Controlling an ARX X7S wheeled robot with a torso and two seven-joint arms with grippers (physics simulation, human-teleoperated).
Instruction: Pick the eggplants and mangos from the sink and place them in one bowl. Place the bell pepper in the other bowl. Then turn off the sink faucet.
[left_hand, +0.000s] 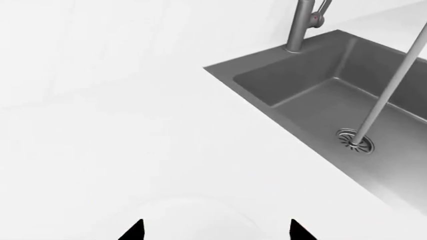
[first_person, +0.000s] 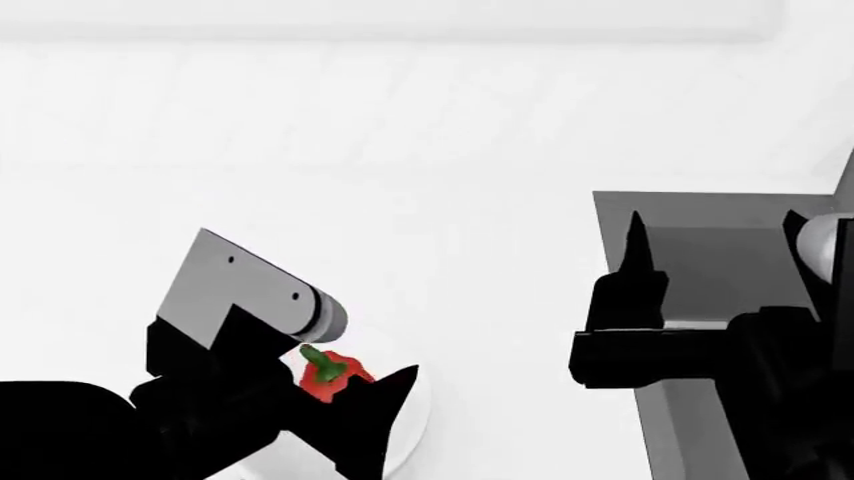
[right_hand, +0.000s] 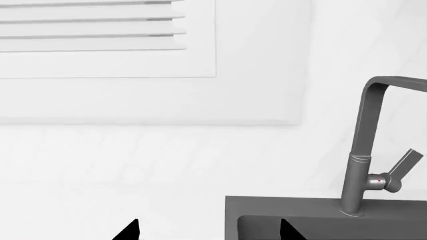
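The red bell pepper (first_person: 327, 375) lies in a white bowl (first_person: 407, 425) at the lower left of the head view, close under my left arm. My left gripper (left_hand: 217, 231) (first_person: 394, 395) hangs open over that bowl (left_hand: 193, 212) with nothing between its fingertips. The dark-grey sink (left_hand: 320, 95) (first_person: 707, 215) shows its silver drain (left_hand: 355, 141) and no fruit in the part I see. The eggplants and mangos are out of view. My right gripper (right_hand: 209, 231) (first_person: 717, 235) is open and empty at the sink's near corner (right_hand: 320, 220), facing the silver faucet (right_hand: 360, 165) and its angled lever (right_hand: 403, 167).
White counter (left_hand: 133, 125) surrounds the sink. A thin grey line (left_hand: 393, 85) runs down to the drain. A louvred white panel (right_hand: 107, 35) is on the wall well left of the faucet. A rounded white shape (first_person: 825, 242) sits at the head view's right edge.
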